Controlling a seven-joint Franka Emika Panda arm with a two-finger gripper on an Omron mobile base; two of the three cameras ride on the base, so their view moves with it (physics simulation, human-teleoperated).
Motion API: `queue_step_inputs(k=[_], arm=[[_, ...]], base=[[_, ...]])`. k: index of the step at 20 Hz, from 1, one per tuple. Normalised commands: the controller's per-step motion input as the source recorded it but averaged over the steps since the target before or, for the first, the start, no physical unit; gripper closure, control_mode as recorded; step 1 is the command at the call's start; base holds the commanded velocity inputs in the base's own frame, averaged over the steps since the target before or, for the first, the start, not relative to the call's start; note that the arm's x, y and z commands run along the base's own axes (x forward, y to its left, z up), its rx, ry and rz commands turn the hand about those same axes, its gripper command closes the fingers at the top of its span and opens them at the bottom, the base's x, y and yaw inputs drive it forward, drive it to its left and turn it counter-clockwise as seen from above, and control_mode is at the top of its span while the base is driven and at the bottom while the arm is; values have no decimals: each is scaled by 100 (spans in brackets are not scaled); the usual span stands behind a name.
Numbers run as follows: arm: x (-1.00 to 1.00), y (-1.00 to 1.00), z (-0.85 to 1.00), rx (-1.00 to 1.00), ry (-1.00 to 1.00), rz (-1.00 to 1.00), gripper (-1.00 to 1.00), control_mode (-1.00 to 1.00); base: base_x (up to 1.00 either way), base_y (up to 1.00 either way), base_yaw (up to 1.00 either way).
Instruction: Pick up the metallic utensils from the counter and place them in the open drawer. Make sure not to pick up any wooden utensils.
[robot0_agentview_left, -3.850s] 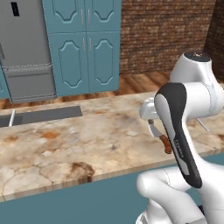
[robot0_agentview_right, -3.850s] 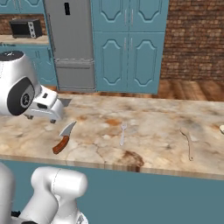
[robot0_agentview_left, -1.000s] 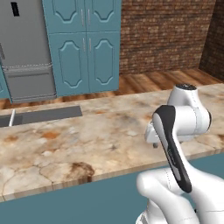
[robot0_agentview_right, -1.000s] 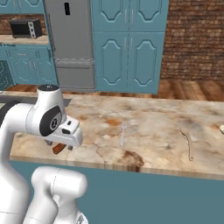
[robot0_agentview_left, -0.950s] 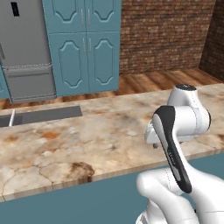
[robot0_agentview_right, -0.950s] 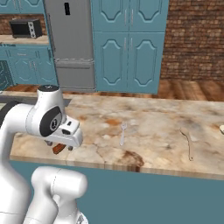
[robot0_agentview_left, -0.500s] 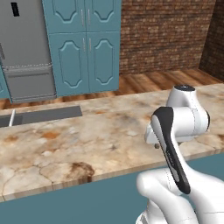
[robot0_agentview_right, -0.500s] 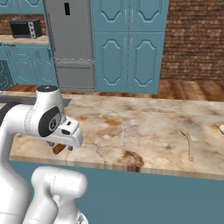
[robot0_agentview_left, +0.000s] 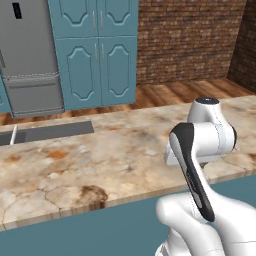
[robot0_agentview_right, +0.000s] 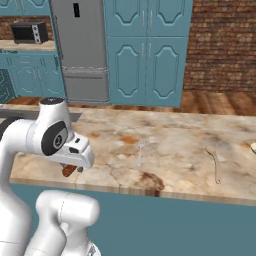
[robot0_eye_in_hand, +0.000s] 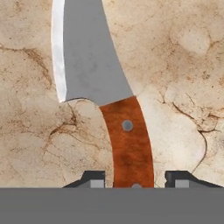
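**A:** Left base view first. What's there?

**B:** The arm bends low over the near edge of the surface (robot0_agentview_left: 100, 155); its own white body covers the hand and whatever lies under it. This view adds nothing on the grasp.

**A:** Right base view?

**B:** The hand (robot0_agentview_right: 75, 168) sits low at the surface's near left edge, and a bit of reddish-brown handle of the knife (robot0_agentview_right: 68, 170) pokes out beneath it. Further right lie a thin silver fork (robot0_agentview_right: 140, 152) and, well apart, a wooden spoon (robot0_agentview_right: 215, 162), which I'd leave alone. The left view shows neither.

**A:** And the hand view?

**B:** It looks straight down on the knife (robot0_eye_in_hand: 100, 83): grey blade ahead, handle running back between the two fingertips (robot0_eye_in_hand: 94, 179). They stand apart, a gap on each side of the handle, nothing clamped.

**A:** So which step?

**B:** Grasping the first metal utensil, I'd judge. Next the hand must close squarely on the handle, then lift and carry it to the drawer, wherever that is.
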Motion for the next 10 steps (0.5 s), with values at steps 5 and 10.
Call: queue_step_inputs(k=[5,10], arm=[[0,29,-19,0,9,0,100,-100],[-7,11,-3,0,3,0,100,-100]], base=[[0,0,0],[0,0,0]])
